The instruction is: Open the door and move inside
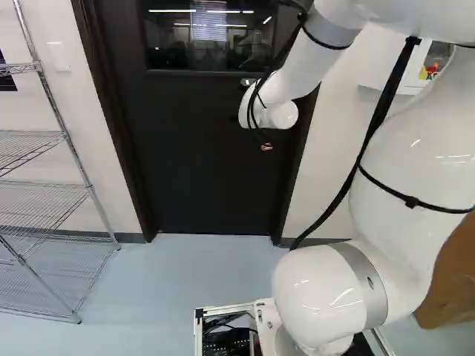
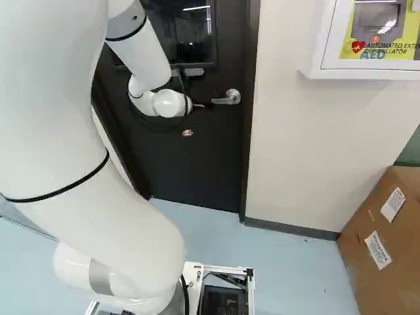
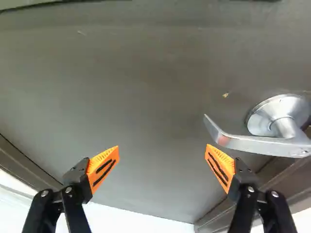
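While the door (image 1: 200, 170) was seen shut in its frame, the lowest joint of the arm (image 1: 408, 148) was placed well short of it, with the base's white frame (image 2: 226, 270) set beside that joint. A brown box (image 2: 377, 243) was seen on the floor to the right of the door in the right base view, and a wire shelf (image 1: 44, 196) to its left in the left base view. The arm was stretched toward the door, and the gripper (image 2: 188, 132) was held close in front of its face. The jaws were spread wide, with nothing grasped between them. The handle (image 2: 229, 98), a silver lever, was mounted near the door's right edge; its free end was seen near one finger in the wrist view, though whether it was touched could not be told. A window (image 1: 210, 35) was set in the door's upper part, and a white cabinet (image 2: 318, 71) was fixed to the wall right of the door.
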{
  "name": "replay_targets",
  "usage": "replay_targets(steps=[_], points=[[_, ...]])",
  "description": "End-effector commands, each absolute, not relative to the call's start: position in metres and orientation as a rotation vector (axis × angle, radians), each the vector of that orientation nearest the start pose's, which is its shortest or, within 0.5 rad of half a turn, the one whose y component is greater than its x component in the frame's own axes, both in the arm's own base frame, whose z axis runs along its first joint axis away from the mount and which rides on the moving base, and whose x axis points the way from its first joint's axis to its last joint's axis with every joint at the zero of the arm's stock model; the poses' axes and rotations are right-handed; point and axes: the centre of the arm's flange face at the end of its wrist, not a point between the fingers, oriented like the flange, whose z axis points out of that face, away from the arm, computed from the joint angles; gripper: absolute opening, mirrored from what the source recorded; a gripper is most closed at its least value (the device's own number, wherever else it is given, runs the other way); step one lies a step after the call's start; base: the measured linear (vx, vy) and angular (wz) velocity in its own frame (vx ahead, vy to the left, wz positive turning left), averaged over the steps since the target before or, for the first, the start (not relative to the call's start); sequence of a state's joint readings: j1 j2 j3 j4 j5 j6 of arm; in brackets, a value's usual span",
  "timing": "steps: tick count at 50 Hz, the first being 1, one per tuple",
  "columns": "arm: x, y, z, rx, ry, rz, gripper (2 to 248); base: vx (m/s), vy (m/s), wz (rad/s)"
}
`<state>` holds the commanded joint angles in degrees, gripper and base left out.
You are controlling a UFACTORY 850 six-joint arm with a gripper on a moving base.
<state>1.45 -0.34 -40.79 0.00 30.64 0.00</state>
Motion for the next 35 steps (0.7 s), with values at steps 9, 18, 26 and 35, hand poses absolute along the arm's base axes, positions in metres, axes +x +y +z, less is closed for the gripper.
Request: replay_targets(steps=[9, 18, 26, 35], points=[[0.476, 0.012, 0.508, -2.525, -0.032, -1.843, 247, 0.0, 0.0, 0.0], [0.475, 0.012, 0.517, -2.506, -0.032, -1.869, 247, 0.0, 0.0, 0.0], [0.475, 0.011, 0.526, -2.49, -0.029, -1.892, 247, 0.0, 0.0, 0.0], [0.478, 0.007, 0.536, -2.475, -0.019, -1.919, 247, 0.0, 0.0, 0.0]])
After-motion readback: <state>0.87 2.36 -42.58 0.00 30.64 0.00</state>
